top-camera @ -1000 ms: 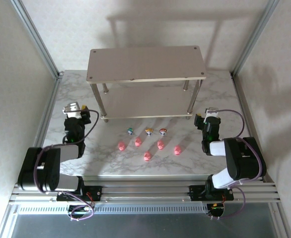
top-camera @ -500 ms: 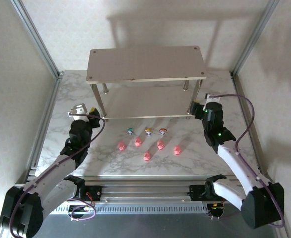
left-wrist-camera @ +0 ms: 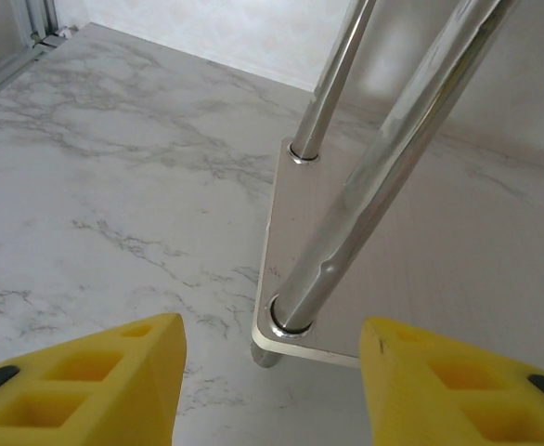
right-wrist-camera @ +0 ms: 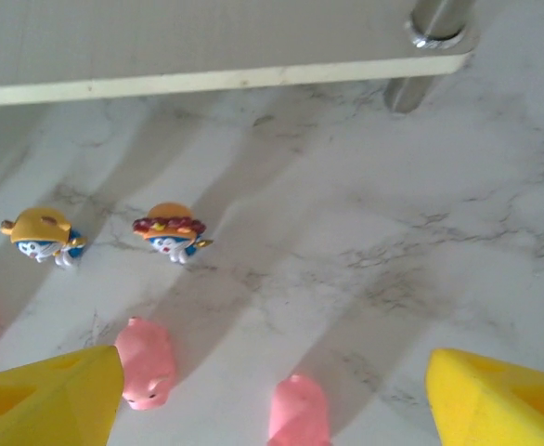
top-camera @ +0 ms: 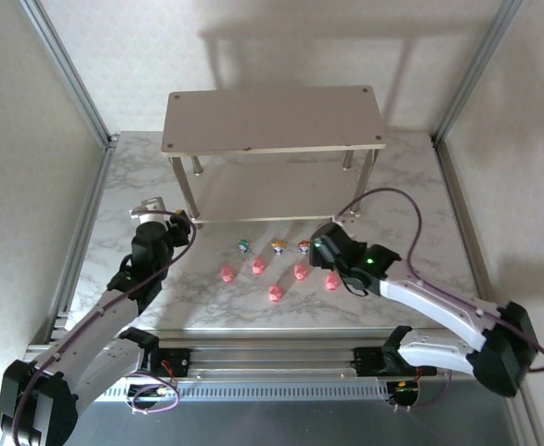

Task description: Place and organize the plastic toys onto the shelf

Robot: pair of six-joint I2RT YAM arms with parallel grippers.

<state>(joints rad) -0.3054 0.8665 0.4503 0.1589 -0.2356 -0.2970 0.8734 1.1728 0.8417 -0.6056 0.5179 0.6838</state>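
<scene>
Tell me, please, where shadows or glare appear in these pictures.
Top external view: the shelf throws a soft, pale shadow on the back wall. Left wrist view: bright glare runs along the shelf's metal leg. Right wrist view: the pink pigs cast long, soft shadows toward the upper right.

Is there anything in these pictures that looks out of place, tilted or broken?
Nothing looks broken or spilled. The shelf stands level, and the toys lie in rows on the table before it. Only one pink pig lies closer to the robot's side than the other four pigs, out of their row.
</scene>
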